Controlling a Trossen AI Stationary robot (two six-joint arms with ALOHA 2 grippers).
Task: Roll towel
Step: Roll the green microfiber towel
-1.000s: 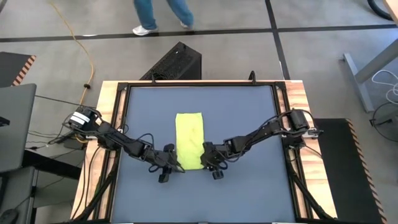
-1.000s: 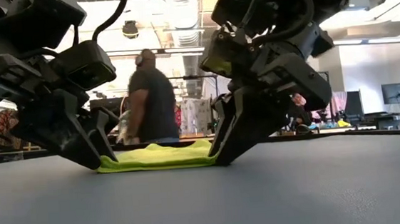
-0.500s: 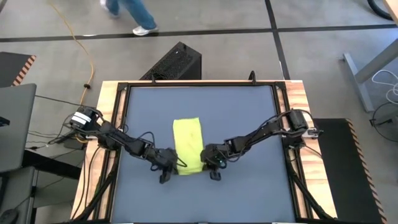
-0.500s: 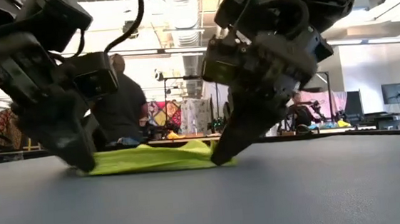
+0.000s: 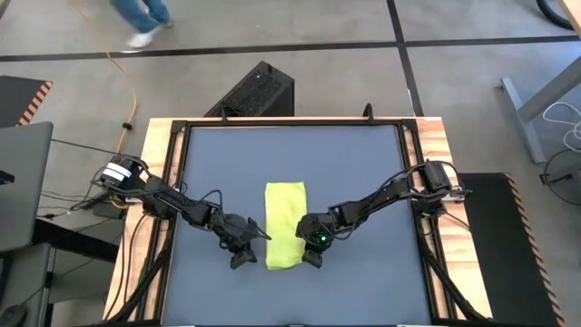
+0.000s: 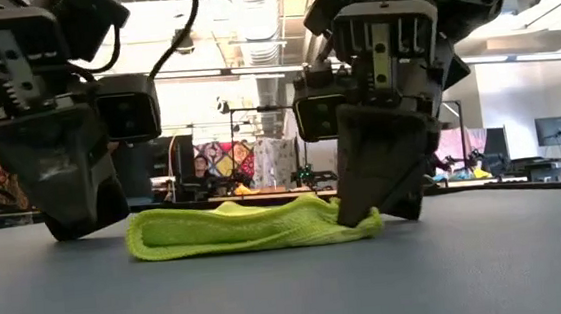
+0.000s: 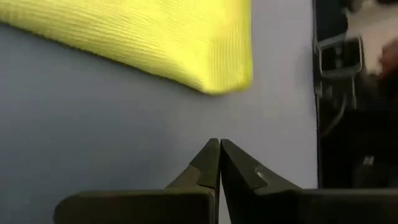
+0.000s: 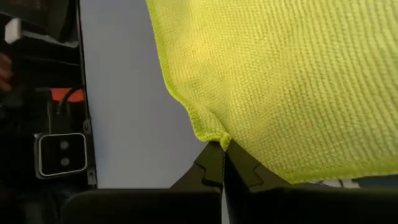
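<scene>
The lime towel (image 5: 284, 222) lies as a long strip in the middle of the dark table, its near end bunched in the low view (image 6: 251, 229). My right gripper (image 5: 303, 248) is shut on the towel's near right corner. My left gripper (image 5: 263, 236) is shut just off the towel's left side. In the left wrist view its fingertips (image 7: 219, 146) meet with nothing between them, and the towel's corner (image 7: 227, 74) lies a little ahead of them, apart. My right gripper pinches the towel's near right corner (image 8: 213, 137) between its two fingertips, right at the hemmed edge. The fingers come from the table's right side, slanting down. The corner (image 6: 361, 226) stays low at the table, and the towel's other parts lie flat on it.
Bare dark table surface (image 5: 354, 163) lies around the towel on all sides. A black frame (image 5: 404, 145) runs along the table's edges. A black box (image 5: 254, 91) stands on the floor behind the far edge.
Both grippers have shut. The right one has taken hold of the towel's near right corner; the left one has shut on nothing beside the towel. The towel has slid toward the table's near edge and slightly right, its near end bunching up.
</scene>
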